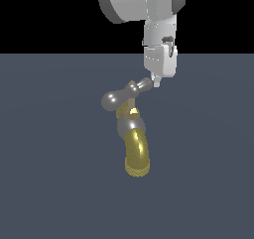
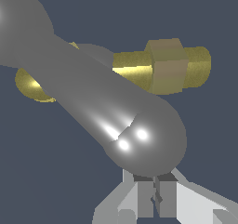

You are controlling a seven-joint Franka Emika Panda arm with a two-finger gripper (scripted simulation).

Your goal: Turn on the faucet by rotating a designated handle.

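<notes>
The faucet (image 1: 131,128) stands in mid-scene in the exterior view, its grey body leading down to a curved brass spout (image 1: 137,155) with a ribbed tip. On top, the silver handle (image 1: 121,95) is a tilted crossbar with bulbous ends. My gripper (image 1: 156,80) comes down from above and its tip touches the crossbar's end on the exterior view's right. The wrist view is filled by the handle (image 2: 102,102), whose rounded end sits just in front of my gripper (image 2: 154,185). The fingers are shut together, with nothing between them. Behind the bar are a brass stem and hex nut (image 2: 168,66).
The faucet sits on a plain dark blue-grey floor (image 1: 54,173) under a black background. The arm's white wrist (image 1: 159,39) hangs above the handle on the exterior view's right.
</notes>
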